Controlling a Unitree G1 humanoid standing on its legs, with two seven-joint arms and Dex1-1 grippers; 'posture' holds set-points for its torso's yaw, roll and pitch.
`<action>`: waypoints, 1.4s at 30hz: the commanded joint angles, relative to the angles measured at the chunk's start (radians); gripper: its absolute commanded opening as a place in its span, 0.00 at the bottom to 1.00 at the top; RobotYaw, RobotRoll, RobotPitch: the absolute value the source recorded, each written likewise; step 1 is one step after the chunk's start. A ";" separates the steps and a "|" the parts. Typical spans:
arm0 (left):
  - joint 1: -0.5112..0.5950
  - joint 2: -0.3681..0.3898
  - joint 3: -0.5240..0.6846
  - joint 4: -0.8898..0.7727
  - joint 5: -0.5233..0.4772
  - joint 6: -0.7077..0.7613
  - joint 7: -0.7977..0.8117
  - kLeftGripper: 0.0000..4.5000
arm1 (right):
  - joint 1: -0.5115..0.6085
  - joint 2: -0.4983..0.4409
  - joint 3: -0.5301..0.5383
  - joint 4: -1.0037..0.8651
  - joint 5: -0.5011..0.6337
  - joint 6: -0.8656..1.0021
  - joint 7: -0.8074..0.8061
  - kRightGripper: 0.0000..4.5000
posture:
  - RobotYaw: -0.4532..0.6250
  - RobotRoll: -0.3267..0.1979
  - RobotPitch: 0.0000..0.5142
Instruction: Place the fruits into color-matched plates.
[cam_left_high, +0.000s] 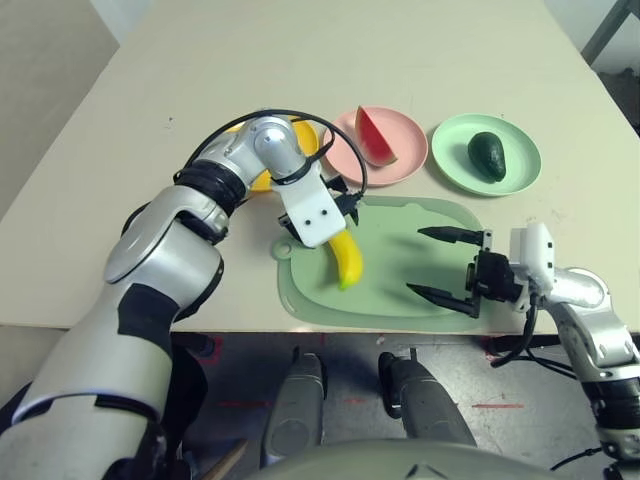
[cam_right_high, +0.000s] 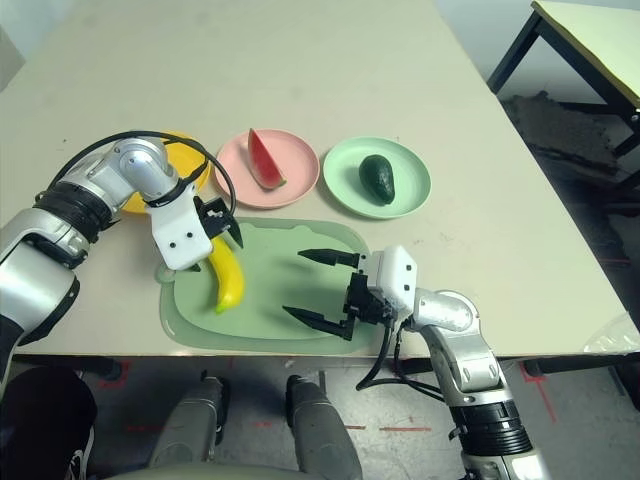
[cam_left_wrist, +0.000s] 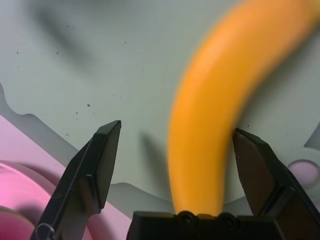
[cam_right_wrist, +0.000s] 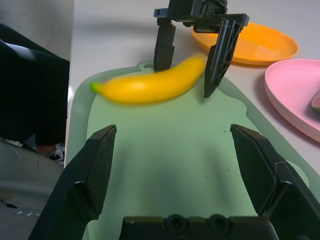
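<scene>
Fingers (cam_left_wrist: 92, 167) of left gripper (cam_left_wrist: 177, 126) wide open, banana (cam_left_high: 348, 262) between them; can't tell if they touch it. Banana is at cutting board's (cam_left_high: 390, 275) left end, green tip toward bench's (cam_left_high: 300, 60) near edge. Right gripper (cam_left_high: 414, 260) wide open, empty, over board's right end. Past board's far edge, left to right: yellow plate (cam_right_high: 188, 157), pink plate (cam_left_high: 407, 160) with watermelon wedge (cam_left_high: 373, 140), mint green plate (cam_left_high: 522, 140) with avocado (cam_left_high: 487, 156).
</scene>
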 joint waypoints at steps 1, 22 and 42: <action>0.039 0.011 -0.020 -0.020 0.021 0.029 -0.005 1.00 | 0.009 -0.010 0.012 -0.011 0.004 -0.007 0.009 0.99 | 0.39 0.62 0.47; 0.077 0.111 -0.149 -0.175 -0.035 0.215 -0.005 0.47 | 0.013 -0.020 0.009 -0.022 0.003 -0.006 0.003 1.00 | 0.38 0.62 0.47; -0.118 0.279 -0.075 -0.030 -0.124 0.264 -0.005 0.37 | 0.079 0.029 -0.004 -0.193 0.073 0.173 -0.177 1.00 | 0.41 0.62 0.50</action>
